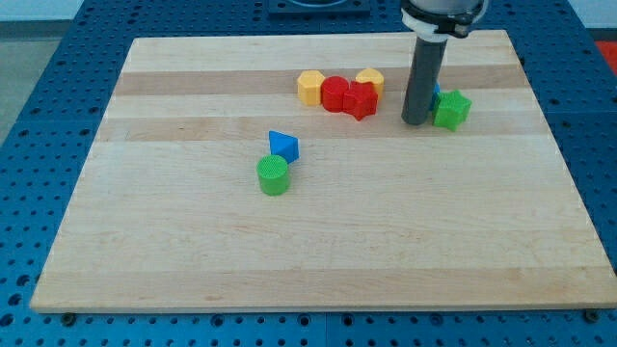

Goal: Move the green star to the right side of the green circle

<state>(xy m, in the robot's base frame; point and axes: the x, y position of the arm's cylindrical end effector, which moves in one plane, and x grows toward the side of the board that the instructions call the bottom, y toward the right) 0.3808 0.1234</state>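
Big pale wooden surface [318, 260] filling most of the view, sitting on a blue perforated bench [39, 116]. Next down in size, the dark rod [422, 77] dropping in from the view's top, no gripper on this rig so nothing to call apart or together, just my tip [415, 121] planted on the wood. Taking the green star [451, 110] as the landmark: sits toward the view's upper right part of the board, tip just beside it on the view's left, looks like touching or a hair off, can't tell which. Little sliver of a blue block [437, 93] peeking out behind the rod, right up against the star's upper left, shape hidden. Further to the star's left, a tight cluster: yellow hexagon [309, 87], red circle [335, 94], a second red block [362, 100] with a shape too hard to call, and a yellow block [370, 79] tucked behind it, all touching or nearly. Well away from the star, down and to the view's left, green circle [274, 175] with a blue triangle [283, 146] just beside its upper right edge.
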